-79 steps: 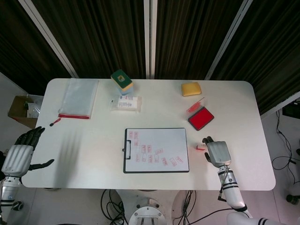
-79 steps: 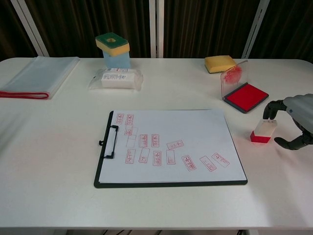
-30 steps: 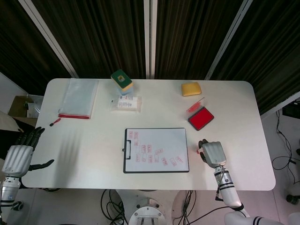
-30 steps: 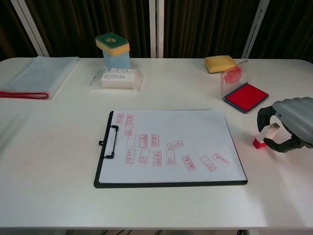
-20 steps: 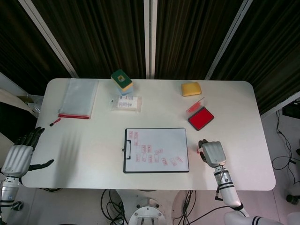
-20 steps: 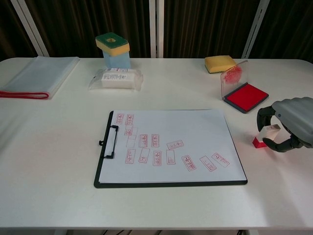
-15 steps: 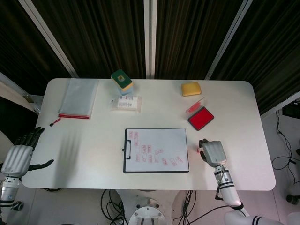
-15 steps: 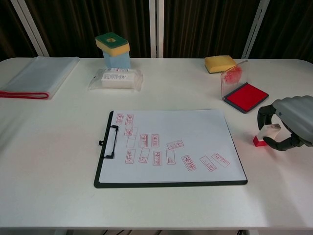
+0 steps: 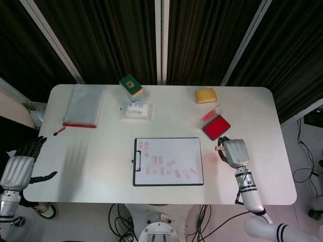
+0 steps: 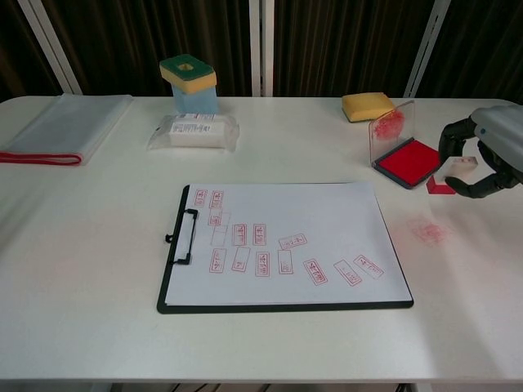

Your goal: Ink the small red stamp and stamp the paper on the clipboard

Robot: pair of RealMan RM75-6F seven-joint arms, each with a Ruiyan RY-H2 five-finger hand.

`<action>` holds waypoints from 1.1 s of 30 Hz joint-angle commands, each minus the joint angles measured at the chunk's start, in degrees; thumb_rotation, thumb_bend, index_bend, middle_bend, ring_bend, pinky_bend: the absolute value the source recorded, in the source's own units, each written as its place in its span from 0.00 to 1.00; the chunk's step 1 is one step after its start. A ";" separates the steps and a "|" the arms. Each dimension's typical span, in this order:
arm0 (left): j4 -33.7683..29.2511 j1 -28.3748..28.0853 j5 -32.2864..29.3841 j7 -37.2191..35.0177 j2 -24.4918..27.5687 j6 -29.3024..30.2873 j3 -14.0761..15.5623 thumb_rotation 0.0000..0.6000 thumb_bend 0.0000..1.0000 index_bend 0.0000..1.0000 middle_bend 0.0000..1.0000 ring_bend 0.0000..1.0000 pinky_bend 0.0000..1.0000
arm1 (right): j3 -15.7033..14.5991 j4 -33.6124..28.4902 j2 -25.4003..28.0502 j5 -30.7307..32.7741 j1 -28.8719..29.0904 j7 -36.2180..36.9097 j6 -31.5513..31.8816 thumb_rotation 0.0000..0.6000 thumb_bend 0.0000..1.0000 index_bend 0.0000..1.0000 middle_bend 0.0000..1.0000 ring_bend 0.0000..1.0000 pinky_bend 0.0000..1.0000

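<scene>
Head view: we record our right hand (image 9: 234, 152) gripping the small red stamp (image 9: 220, 148) between ink pad (image 9: 216, 127) and clipboard (image 9: 168, 162); left hand (image 9: 19, 165) off-table, fingers spread, empty. Chest view: stamp held just beside the pad, above the table (image 10: 82, 245); a red smudge (image 10: 430, 232) lies nearby.

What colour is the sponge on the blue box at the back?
Green over yellow sponge, clearest in the chest view.

Your small red stamp (image 10: 448, 178), clear-topped with a red base, is held off the table just right of the open ink pad (image 10: 410, 161), whose lid stands upright. The clipboard (image 10: 175, 245) lies flat, clip at left; its paper (image 10: 327, 220) bears scattered red imprints.
</scene>
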 commanded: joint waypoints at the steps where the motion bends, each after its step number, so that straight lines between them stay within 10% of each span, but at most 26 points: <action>1: -0.03 -0.07 -0.02 0.05 -0.10 -0.15 0.02 0.72 0.09 0.05 0.06 0.10 0.18 | 3.49 0.14 1.59 4.89 3.60 -1.41 -5.05 1.00 0.35 0.60 0.52 0.79 0.93; 33: 0.89 -0.41 -1.56 0.38 -0.57 -1.73 -0.21 0.72 0.09 0.05 0.06 0.10 0.18 | 4.97 33.79 -10.62 8.55 18.66 12.27 -21.39 1.00 0.36 0.65 0.55 0.81 0.93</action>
